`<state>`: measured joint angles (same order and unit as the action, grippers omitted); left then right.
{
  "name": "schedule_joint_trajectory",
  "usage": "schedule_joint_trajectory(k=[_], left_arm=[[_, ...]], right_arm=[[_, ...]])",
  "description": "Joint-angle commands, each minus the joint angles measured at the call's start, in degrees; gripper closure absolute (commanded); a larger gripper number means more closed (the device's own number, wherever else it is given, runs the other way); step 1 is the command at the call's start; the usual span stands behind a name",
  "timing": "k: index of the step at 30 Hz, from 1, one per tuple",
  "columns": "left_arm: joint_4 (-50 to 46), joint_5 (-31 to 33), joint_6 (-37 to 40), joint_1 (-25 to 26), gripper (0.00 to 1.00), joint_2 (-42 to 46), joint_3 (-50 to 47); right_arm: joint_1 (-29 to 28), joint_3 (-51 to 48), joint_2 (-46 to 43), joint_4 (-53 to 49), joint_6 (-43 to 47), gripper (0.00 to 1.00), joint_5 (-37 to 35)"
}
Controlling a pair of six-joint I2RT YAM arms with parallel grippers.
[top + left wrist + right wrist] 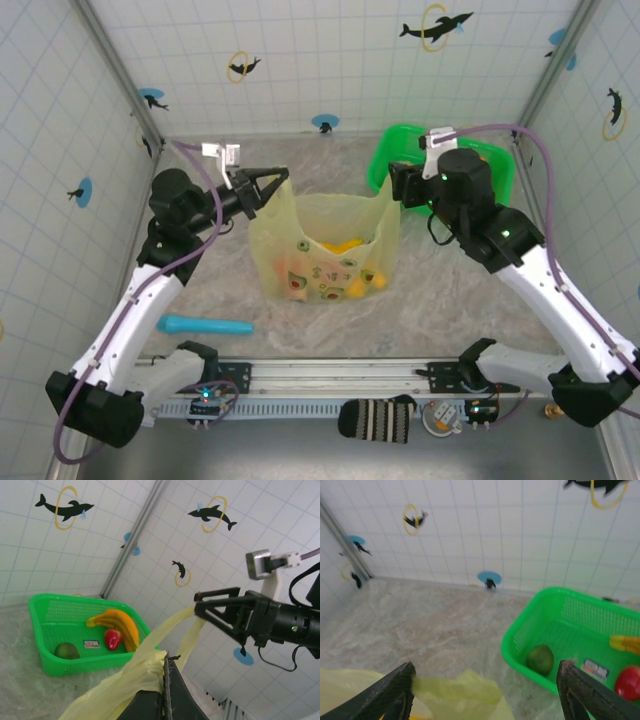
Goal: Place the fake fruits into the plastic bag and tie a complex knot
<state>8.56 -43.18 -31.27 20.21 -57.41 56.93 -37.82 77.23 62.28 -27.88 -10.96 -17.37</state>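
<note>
A teal stick (205, 325) lay at the near left of the table. The left gripper (275, 184) was clamped on the left handle of the plastic bag (320, 225). The bag stood mid-table, stretched open between the arms, with yellow fake fruits (345, 245) inside. The right gripper (393, 186) had its jaws wide, with the right handle draped against one finger. At the far right, the green tray (382, 162) held a banana (120, 622), a red piece (113, 639) and a green piece (66, 651).

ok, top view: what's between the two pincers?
The plastic bag hangs spread between the left pincer and right pincer, a handle at each, fake fruits inside. Seen in the top view.
</note>
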Motion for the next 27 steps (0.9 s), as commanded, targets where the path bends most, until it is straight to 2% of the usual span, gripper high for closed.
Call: schedule_joint_trajectory(k=[1,6,8,13,14,17,22,27], left_arm=[[2.4,-2.0,1.2,-0.3,1.0,2.4,-0.5],[2.3,-2.2,2.3,-0.3,1.0,3.4,-2.8],[2.5,-2.9,2.5,-0.3,1.0,3.5,-3.0],[5.1,-4.1,2.6,-0.2,1.0,4.3,-3.6],[5.5,-4.5,2.5,-0.3,1.0,4.3,-3.6],[5.9,-5.8,2.5,-0.2,1.0,4.4,-3.8],[6.4,-6.9,2.4,-0.2,1.0,4.1,-4.0],[8.8,-7.5,1.7,-0.2,1.0,3.9,-4.1]], right_arm=[[-0.2,-1.8,-4.2,7.0,7.5,0.25,4.7],[-0.2,-11.6,-12.9,20.0,14.4,0.26,17.9],[-0.2,-15.0,-15.2,25.4,15.8,0.31,24.4],[-0.8,-13.2,-9.0,27.4,11.2,0.41,43.6],[-1.2,-13.6,-7.9,28.7,10.8,0.42,45.5],[-4.6,-15.4,-5.3,33.5,12.3,0.41,46.7],[-11.2,-11.8,3.3,33.0,16.6,0.36,42.0],[-11.8,-10.6,10.2,36.7,14.4,0.36,42.0]])
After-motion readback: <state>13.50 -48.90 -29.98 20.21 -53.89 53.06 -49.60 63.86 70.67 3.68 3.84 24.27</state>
